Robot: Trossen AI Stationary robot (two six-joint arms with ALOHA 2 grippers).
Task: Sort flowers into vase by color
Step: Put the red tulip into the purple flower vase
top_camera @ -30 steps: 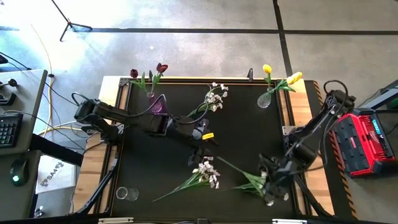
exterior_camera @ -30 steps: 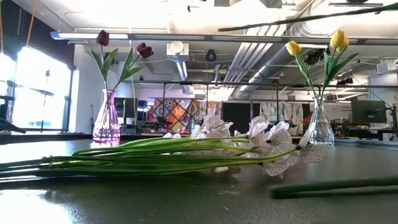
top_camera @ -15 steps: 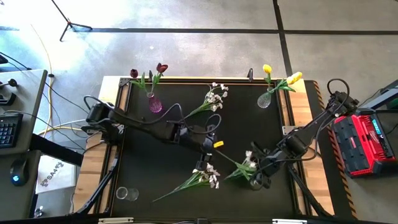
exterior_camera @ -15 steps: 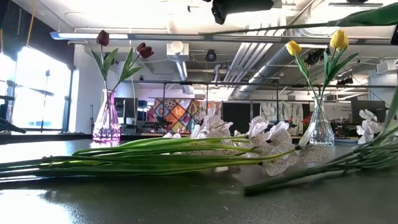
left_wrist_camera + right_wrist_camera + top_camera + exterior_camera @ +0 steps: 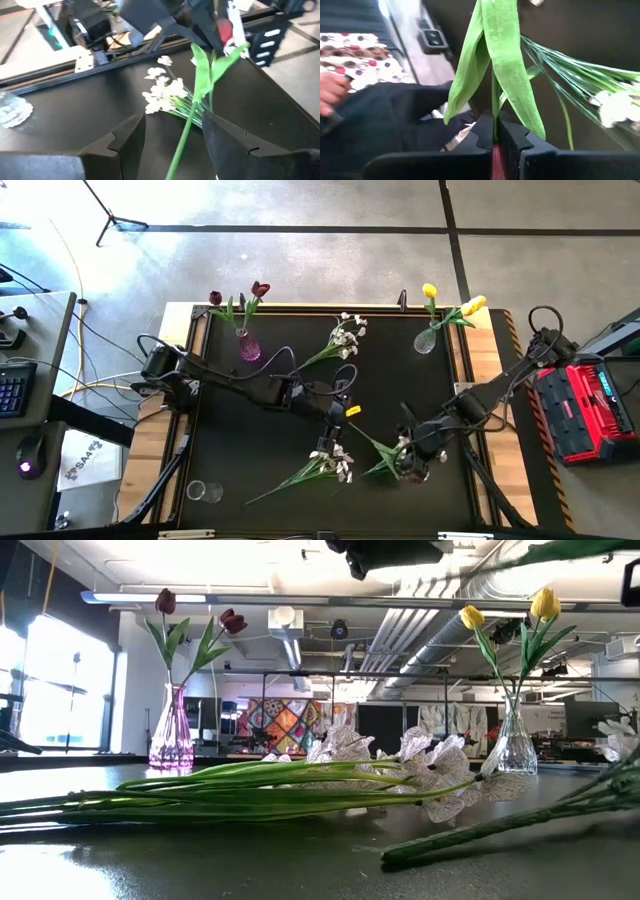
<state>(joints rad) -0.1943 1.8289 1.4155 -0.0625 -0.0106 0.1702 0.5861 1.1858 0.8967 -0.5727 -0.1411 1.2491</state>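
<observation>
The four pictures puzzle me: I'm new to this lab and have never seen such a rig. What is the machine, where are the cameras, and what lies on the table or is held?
It is a robot with two dark arms at a black table. One camera looks straight down, one sits level with the tabletop, and one rides on each wrist. At the back, a purple glass vase holds two maroon tulips, and a clear glass vase holds two yellow tulips. Two sprays of small white blossoms lie loose, the back spray and the front spray. The right jaws are shut on the green stem of a third white spray. The left jaws stand open close to that stem.
</observation>
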